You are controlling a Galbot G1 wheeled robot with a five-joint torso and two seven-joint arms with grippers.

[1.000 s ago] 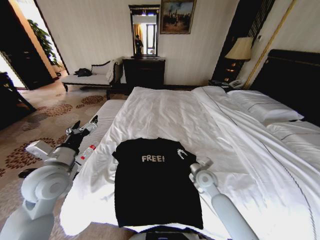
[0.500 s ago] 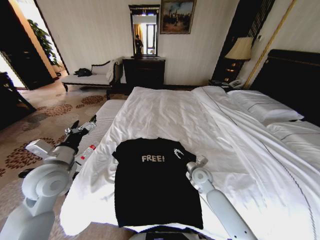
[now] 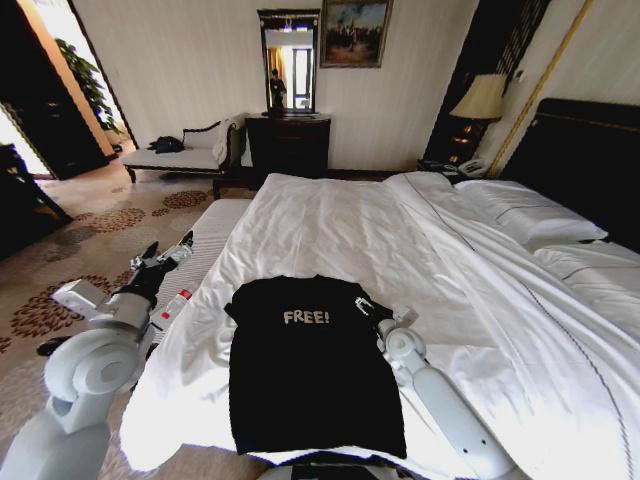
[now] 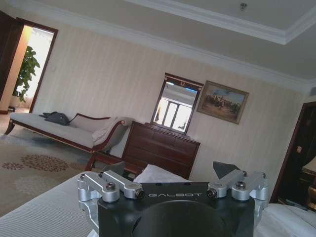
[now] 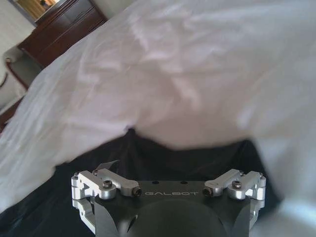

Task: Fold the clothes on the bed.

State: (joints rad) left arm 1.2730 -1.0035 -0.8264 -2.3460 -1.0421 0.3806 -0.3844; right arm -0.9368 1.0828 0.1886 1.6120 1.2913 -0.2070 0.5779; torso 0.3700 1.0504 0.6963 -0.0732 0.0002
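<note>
Black T-shirt (image 3: pixel 312 365) lies on the bed (image 3: pixel 330 225), apparently flat.

Three cameras: one high on the head, one on each wrist.

Head view looks forward and down along the bed (image 3: pixel 330 230) toward the far wall; dresser (image 3: pixel 288 143) upper centre. Left wrist view sits low behind the left hand (image 4: pixel 173 178), facing level across the room at the same dresser (image 4: pixel 160 153). Right wrist view hangs close over the black T-shirt (image 5: pixel 163 158) and white duvet (image 5: pixel 197 84), behind the right hand (image 5: pixel 168 177); dresser (image 5: pixel 61 29) upper left.
</note>
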